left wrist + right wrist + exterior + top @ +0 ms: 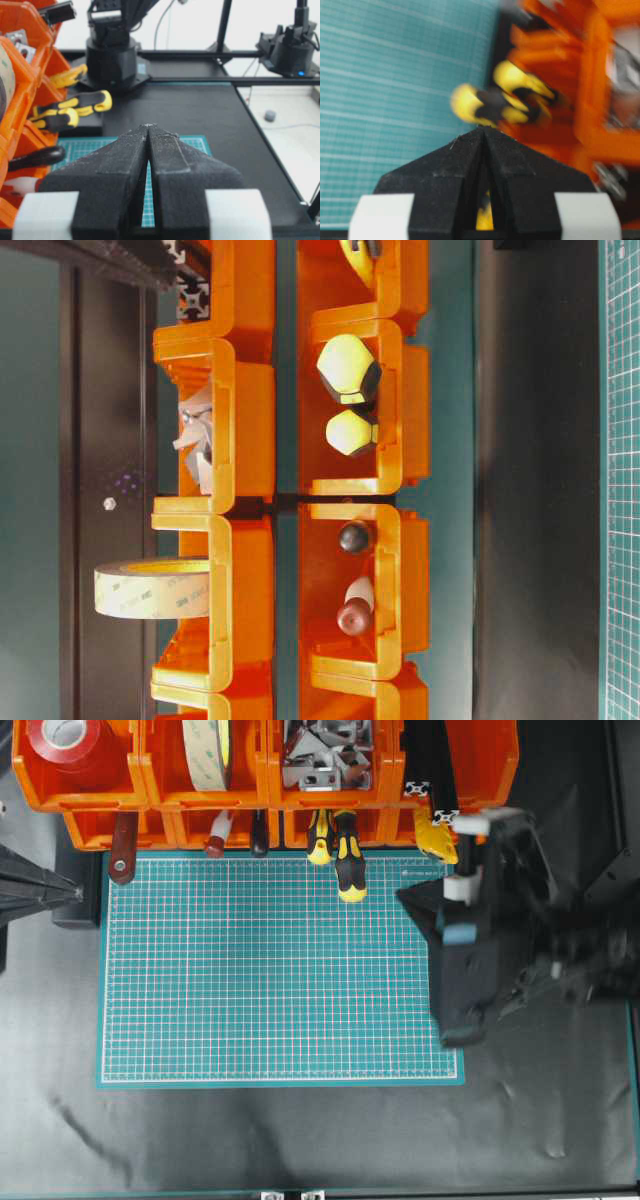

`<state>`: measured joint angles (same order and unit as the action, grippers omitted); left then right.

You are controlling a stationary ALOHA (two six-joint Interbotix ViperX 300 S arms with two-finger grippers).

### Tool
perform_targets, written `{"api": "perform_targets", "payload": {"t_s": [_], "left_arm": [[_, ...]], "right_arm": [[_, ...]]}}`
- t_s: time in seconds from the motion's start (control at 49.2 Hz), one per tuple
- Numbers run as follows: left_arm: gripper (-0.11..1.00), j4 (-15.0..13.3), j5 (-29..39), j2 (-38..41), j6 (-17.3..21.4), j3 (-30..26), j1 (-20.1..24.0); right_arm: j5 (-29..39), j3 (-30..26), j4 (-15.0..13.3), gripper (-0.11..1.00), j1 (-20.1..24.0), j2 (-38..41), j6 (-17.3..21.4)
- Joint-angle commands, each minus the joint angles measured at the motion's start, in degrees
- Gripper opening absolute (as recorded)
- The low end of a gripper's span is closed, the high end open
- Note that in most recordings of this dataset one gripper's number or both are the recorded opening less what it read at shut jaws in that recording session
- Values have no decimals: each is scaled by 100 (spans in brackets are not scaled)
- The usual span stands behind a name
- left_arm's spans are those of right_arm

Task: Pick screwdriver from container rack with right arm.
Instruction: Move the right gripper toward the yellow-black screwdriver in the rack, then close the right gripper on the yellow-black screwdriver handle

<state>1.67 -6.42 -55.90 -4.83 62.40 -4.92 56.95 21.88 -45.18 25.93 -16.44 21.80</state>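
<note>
The screwdriver (349, 860) has a black handle with yellow stripes and sticks out of the lower tier of the orange container rack (260, 795) over the mat's far edge. Its yellow end also shows in the table-level view (347, 370) and, blurred, just beyond my right fingertips (480, 106). My right gripper (402, 898) is shut and empty, its point aimed left at the handle and a little short of it. My left gripper (148, 126) is shut and empty at the mat's left edge (75, 892), with the screwdriver (85, 102) far ahead of it.
A smaller yellow-handled screwdriver (320, 840) lies beside the task one. Red-handled tools (122, 845), a red tape roll (65, 745), a beige tape roll (205, 755) and metal brackets (325, 760) fill other bins. A yellow tool (437, 835) lies under my right arm. The green cutting mat (270, 980) lies below.
</note>
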Motion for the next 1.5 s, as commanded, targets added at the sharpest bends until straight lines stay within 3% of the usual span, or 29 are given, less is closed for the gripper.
{"api": "perform_targets", "payload": {"t_s": [0.0,0.081,0.142,0.325,0.589,0.671,0.853,0.955,1.097,1.28,1.483], "left_arm": [[0,26,-26,26,-26,-176,-26],[0,26,-26,53,-26,-176,-26],[0,18,-26,70,-26,-167,-26],[0,18,-26,88,-26,-167,-26],[0,26,-26,105,-26,-158,-26],[0,18,-26,123,-26,-158,-26],[0,26,-26,141,-26,-149,-26],[0,26,-26,141,-26,-149,-26],[0,18,-26,141,-44,-158,-26],[0,26,-53,141,-44,-158,-88],[0,18,-53,141,-53,-158,-97]], "right_arm": [[1081,-132,-1441,-1,598,264,932],[1582,26,-2021,-1,879,501,1538],[1819,149,-2215,-1,1037,659,1793],[1907,299,-2232,-1,1301,1099,1942],[1679,308,-2232,3,1248,1494,1916],[1406,334,-2232,16,1222,1503,1907],[1116,413,-2241,70,1063,1600,1951],[1195,413,-2241,86,940,1767,1951],[1178,378,-2303,85,712,1969,1969],[1160,299,-2628,85,396,2180,1969],[1028,211,-2646,85,105,2320,1969]]}}
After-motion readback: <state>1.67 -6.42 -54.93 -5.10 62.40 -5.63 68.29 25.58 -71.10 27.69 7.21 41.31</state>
